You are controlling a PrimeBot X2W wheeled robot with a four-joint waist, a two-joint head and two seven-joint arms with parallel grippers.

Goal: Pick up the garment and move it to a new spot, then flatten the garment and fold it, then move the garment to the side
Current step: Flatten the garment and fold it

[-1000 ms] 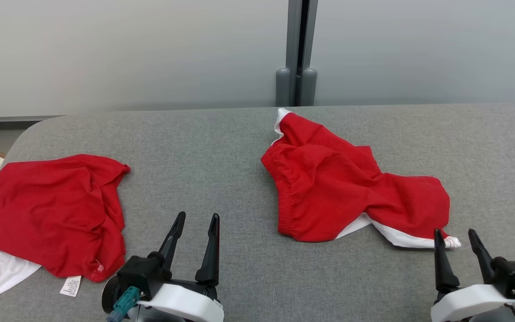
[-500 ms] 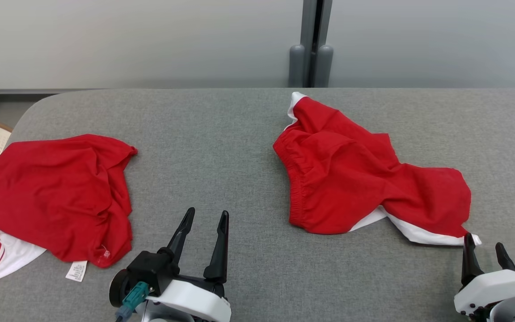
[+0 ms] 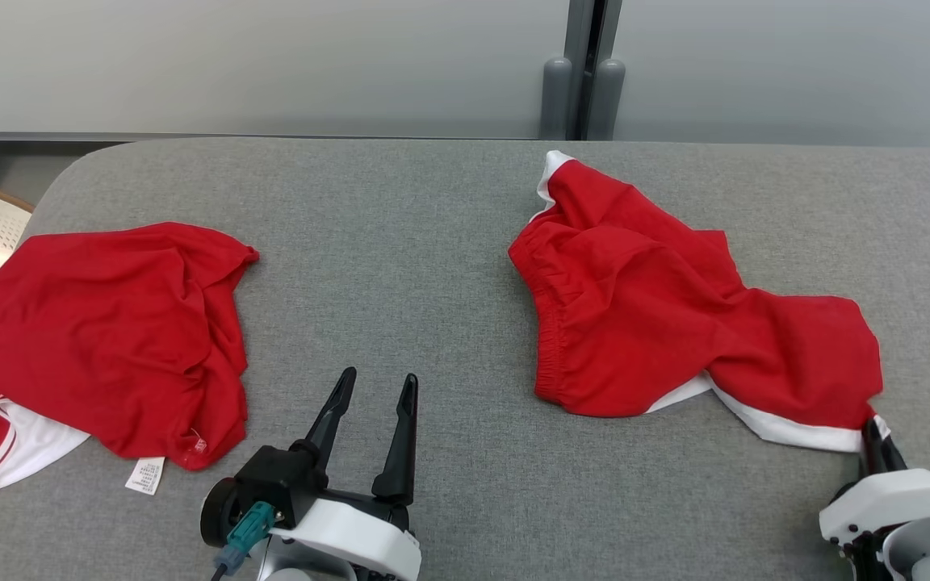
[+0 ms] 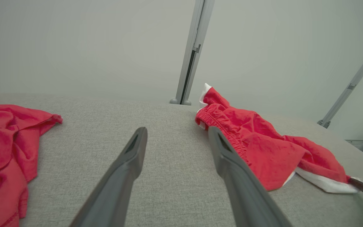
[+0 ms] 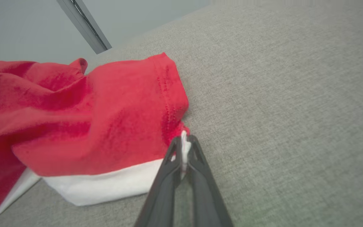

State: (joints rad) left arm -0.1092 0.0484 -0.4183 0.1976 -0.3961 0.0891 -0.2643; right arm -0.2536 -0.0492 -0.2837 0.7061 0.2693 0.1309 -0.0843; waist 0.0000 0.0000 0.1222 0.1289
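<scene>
Right gripper (image 5: 184, 143) fingers pinched white hem corner of crumpled red-and-white shorts (image 3: 659, 323) near front edge of grey fabric-covered desk (image 3: 433, 210): likely lifting hold. Left gripper (image 3: 374, 386) fingers stood released.

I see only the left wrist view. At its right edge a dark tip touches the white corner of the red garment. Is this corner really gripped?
Observer: Yes. In the right wrist view the right gripper is shut on that white corner of the red garment.
Operator: Has the other red garment any label?
Observer: Yes. The head view shows a white tag at its near edge, lying on the grey table.
</scene>
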